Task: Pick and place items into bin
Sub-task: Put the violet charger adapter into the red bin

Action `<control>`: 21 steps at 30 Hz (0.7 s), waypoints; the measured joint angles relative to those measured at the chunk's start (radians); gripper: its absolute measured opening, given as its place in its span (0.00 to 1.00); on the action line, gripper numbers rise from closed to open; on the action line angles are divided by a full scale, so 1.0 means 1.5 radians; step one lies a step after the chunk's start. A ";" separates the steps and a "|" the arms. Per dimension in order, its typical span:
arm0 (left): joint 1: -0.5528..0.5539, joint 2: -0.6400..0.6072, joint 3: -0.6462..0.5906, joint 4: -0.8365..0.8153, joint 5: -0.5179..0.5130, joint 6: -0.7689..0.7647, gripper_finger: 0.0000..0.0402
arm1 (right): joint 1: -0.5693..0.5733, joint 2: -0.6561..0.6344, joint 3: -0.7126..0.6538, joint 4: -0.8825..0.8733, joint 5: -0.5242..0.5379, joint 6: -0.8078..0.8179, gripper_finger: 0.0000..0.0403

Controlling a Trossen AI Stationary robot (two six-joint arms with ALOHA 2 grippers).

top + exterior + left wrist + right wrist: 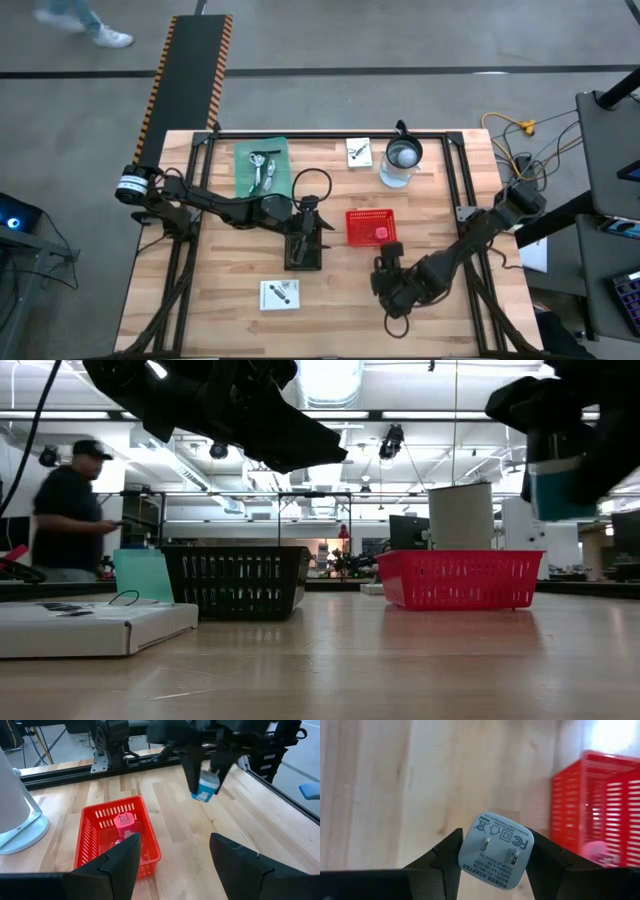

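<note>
Print on the white card [280, 294] near the black basket [303, 250] is too small to read. The pink item [122, 822] inside the red bin [90, 840] is blurred, shape unclear.

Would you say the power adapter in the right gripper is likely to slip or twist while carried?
Probably stiff: the adapter looks like a hard, boxy plastic shell. It may be slippery, since its faces look smooth. It sits skewed between the right gripper fingers, so it could twist.
</note>
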 joint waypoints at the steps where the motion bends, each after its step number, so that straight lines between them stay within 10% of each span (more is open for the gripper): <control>1: 0.000 0.000 0.000 0.000 0.000 0.000 0.55 | -0.007 -0.010 -0.005 0.000 0.000 -0.006 0.39; 21: 0.001 0.000 0.000 -0.003 0.000 0.000 0.55 | -0.233 -0.188 -0.176 0.237 -0.105 -0.207 0.39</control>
